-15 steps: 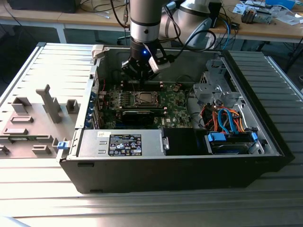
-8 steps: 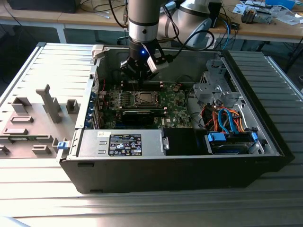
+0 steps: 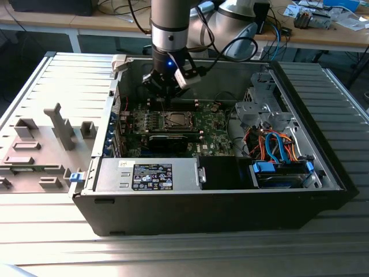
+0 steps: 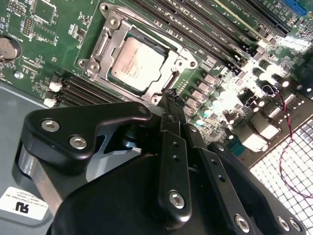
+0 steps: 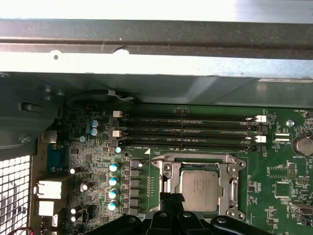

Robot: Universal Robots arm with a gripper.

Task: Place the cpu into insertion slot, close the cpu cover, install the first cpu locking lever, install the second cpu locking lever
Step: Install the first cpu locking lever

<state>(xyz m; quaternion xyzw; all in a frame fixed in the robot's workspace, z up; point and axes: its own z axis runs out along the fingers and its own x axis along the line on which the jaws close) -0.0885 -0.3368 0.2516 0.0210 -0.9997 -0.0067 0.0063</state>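
We see the dull silver square cpu (image 4: 137, 63) seated under the closed silvery frame cpu cover (image 4: 110, 36); our closed, empty black claw (image 4: 168, 100) hovers beside it, so lever locking seems in hand, needing precise hooking.

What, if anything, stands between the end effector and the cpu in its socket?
Nothing visible does. In the second wrist view the end effector sits at the edge of the cpu cover, which lies closed around the cpu, its metal top exposed through the opening.
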